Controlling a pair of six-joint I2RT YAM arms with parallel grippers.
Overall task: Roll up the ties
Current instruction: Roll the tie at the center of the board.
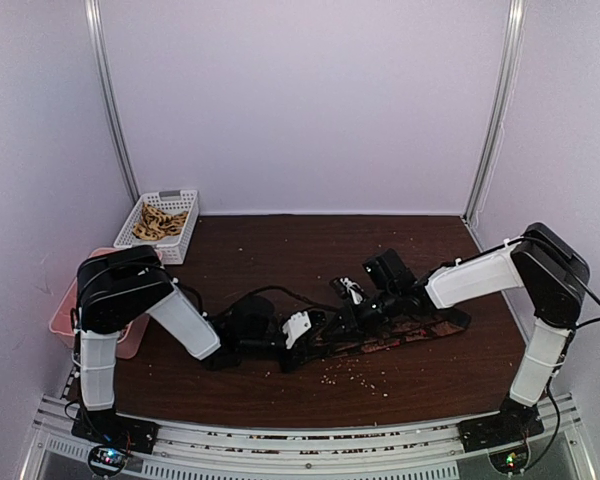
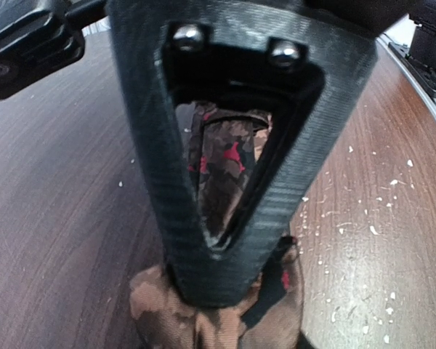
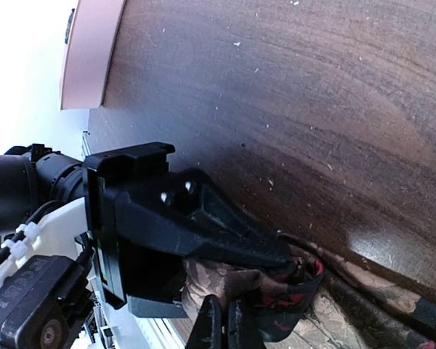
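Observation:
One tie (image 1: pixel 405 334), dark with brown and red patches, lies stretched across the table's near middle, its left end partly rolled. My left gripper (image 1: pixel 314 336) is partly open at that rolled end; in the left wrist view a black finger is at the bunched brown fabric (image 2: pixel 203 323). My right gripper (image 1: pixel 353 303) meets it from the right. In the right wrist view its two fingertips (image 3: pixel 225 320) stand close together at the rolled tie (image 3: pixel 276 283), right below the left gripper's black finger (image 3: pixel 211 218).
A white basket (image 1: pixel 162 200) holding rolled tan ties stands at the back left. A pink tray (image 1: pixel 64 300) lies at the left edge, also in the right wrist view (image 3: pixel 91 51). Pale crumbs (image 1: pixel 355 375) dot the dark wooden table in front of the tie.

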